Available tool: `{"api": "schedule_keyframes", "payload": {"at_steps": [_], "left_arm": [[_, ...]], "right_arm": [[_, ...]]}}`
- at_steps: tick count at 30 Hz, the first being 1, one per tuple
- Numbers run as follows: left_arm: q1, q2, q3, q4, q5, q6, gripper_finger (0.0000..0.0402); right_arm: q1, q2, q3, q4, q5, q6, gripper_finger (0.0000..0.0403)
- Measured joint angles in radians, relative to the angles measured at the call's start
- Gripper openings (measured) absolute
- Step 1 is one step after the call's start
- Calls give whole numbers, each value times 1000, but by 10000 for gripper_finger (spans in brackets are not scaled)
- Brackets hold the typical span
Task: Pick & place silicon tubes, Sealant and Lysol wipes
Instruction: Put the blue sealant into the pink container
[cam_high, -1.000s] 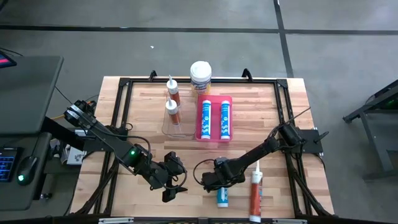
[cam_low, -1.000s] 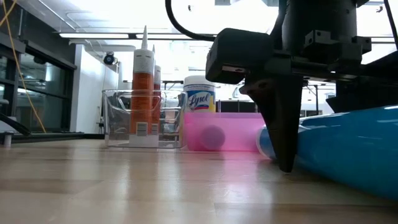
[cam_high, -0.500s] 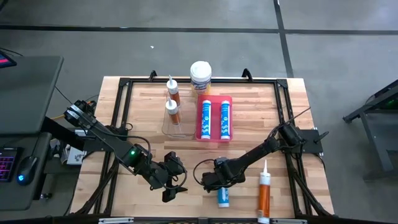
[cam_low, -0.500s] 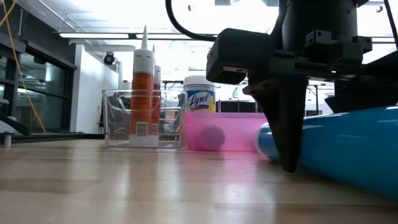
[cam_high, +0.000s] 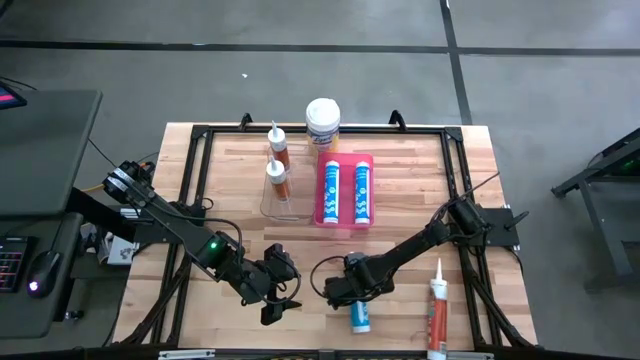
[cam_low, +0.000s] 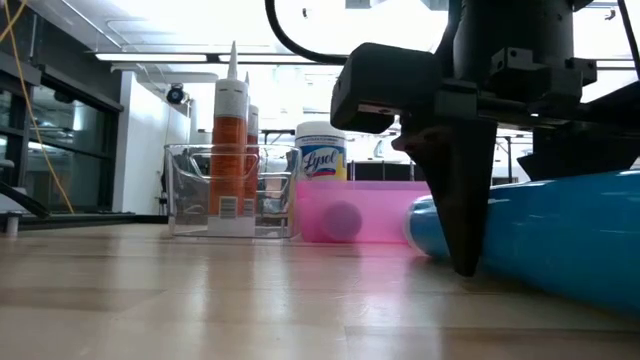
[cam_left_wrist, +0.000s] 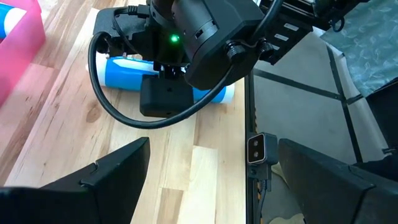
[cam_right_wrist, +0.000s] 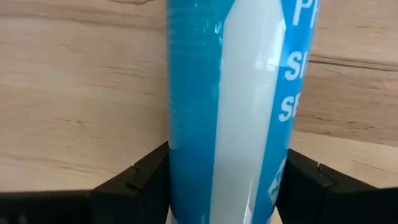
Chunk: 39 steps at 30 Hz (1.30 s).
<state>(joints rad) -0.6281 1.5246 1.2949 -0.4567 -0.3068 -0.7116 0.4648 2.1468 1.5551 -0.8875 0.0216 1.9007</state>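
The right gripper is low over the near edge of the table, straddling a blue tube that lies flat on the wood. In the right wrist view that tube fills the space between the two dark fingers, one on each side; the jaws look partly closed around it, but whether the pads actually press on it I cannot tell. The low view shows one finger planted down to the tabletop in front of the blue tube.

The left gripper hovers near the same front edge, just beside the right one, with its jaws wide apart and nothing between them; its wrist view looks past its fingers at the other arm and the blue tube.

An orange tube with a white nozzle lies on the table's near right corner, apart from both grippers.

Toward the far side, a pink tray holds two more blue tubes side by side. Left of it a clear bin holds two upright orange tubes. The wipes canister stands upright at the far edge, just behind the tray, its white lid on top.
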Motion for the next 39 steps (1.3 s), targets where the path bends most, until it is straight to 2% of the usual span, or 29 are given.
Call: {"api": "schedule_keyframes", "payload": {"at_steps": [30, 39], "left_arm": [[0, 0, 0, 0, 0, 0, 346], [0, 0, 0, 0, 0, 0, 346]], "right_arm": [[0, -3, 0, 35, 10, -145, 212], [0, -53, -2, 38, 145, -164, 211]]}}
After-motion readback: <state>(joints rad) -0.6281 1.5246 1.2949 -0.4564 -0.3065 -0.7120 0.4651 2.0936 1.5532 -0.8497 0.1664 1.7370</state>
